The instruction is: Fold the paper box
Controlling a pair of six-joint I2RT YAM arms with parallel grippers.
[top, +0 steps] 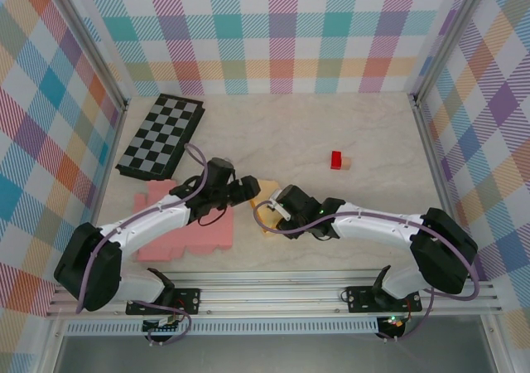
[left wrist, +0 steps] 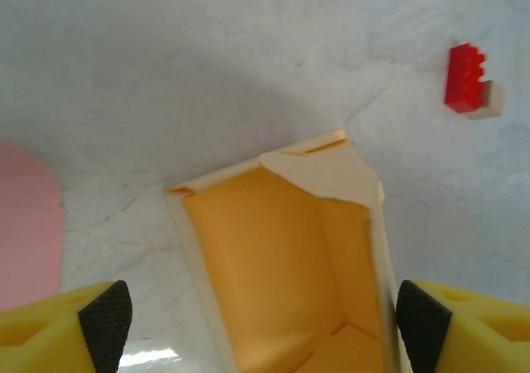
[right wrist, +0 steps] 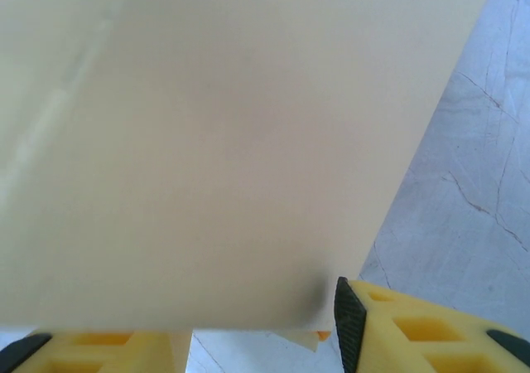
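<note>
Where the arms were bolted: a rail [top: 273, 290] ran along the near edge of the table [top: 364, 133], and both arms stretched inward from it toward the middle.
Sheet [top: 186, 228]: pink, flat and notched, it lay under the left forearm; its rounded edge showed at the left of the left wrist view [left wrist: 29, 224].
Box [top: 263, 221]: it lay just past the sheet's right edge, near the table's middle, between the two grippers. It was cream outside and orange inside, partly folded, with walls raised.
Left gripper [top: 251, 189]: it hung at the box's far-left side, jaws spread wide and holding nothing. In its wrist view [left wrist: 263, 327] the box [left wrist: 281, 257] lay between the black pads [left wrist: 103, 323], hollow side to the camera, a cream flap bent over its far corner.
Right gripper [top: 273, 210]: it sat close against the box's right side. In its wrist view [right wrist: 186, 327] the jaws stood well apart with nothing pinched; a cream panel of the box [right wrist: 232, 141] lay broadside just ahead of the pads [right wrist: 348, 311]. Whether they touched it could not be told.
Brick [top: 336, 159]: red and studded [left wrist: 464, 79], it lay farther back and to the right, well apart from the box.
Block [top: 347, 163]: beige [left wrist: 494, 99], touching the brick.
Board [top: 161, 137]: chequered black and white, at the far left, just beyond the sheet.
Walls [top: 273, 33]: plaid, on three sides.
</note>
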